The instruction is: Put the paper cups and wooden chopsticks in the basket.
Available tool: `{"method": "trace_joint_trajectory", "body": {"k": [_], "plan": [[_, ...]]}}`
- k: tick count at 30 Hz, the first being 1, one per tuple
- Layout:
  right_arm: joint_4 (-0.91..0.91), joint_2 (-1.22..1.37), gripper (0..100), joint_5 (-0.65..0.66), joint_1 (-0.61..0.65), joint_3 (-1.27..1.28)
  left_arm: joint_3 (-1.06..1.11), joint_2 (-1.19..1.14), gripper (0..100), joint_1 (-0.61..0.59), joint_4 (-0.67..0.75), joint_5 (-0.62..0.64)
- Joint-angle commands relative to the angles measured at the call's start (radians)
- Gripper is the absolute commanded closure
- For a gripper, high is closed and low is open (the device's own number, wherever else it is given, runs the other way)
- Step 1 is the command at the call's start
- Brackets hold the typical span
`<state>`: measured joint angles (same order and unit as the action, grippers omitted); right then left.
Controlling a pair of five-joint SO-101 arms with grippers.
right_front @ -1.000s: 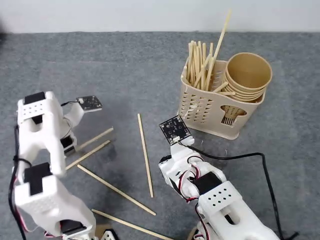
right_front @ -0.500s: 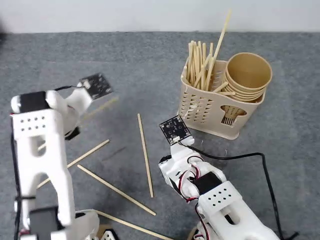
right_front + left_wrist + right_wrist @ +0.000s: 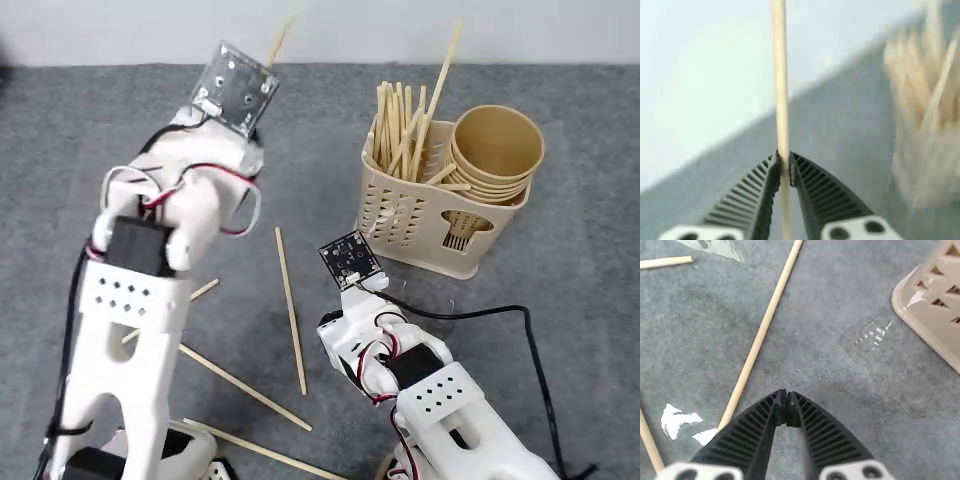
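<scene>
one chopstick is pinched in the left gripper, held high, likely to clear the rim of the far-right basket; right gripper sits closed, empty.

White perforated arm shells, black servos, red and black cables, black ribbed end effector.

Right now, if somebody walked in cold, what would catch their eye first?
The left hand, held high over the far side of the mat, is shut on a chopstick. Next comes the basket at the far right, holding stacked cups and a bundle of sticks. Several loose sticks lie on the mat between the arms.
</scene>
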<state>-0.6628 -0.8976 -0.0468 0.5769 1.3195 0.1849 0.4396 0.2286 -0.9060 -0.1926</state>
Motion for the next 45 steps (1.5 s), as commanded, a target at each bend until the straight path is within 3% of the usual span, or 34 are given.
{"method": "trace_joint_trajectory", "body": {"k": [1,13,19,26,32,38,45], "plan": [[0.010,-0.005,98.3,0.011,0.008,-0.005,-0.041,0.044,99,0.075,0.212,0.132],[0.010,-0.005,98.3,0.011,0.007,-0.005,-0.045,-0.101,99,0.241,0.606,0.468],[0.019,-0.005,98.3,0.011,0.007,0.006,-0.045,-0.207,99,0.293,0.686,0.477],[0.019,-0.005,98.3,0.012,0.010,0.008,-0.039,-0.299,95,0.298,0.675,0.476],[0.019,-0.005,98.3,0.041,0.007,0.009,-0.099,-0.298,85,0.293,0.442,0.474],[0.019,-0.007,98.3,0.041,0.007,0.009,-0.236,-0.250,84,0.227,0.233,0.476],[0.012,-0.007,98.3,0.040,0.007,0.005,-0.259,-0.035,85,0.089,-0.061,0.473]]}}
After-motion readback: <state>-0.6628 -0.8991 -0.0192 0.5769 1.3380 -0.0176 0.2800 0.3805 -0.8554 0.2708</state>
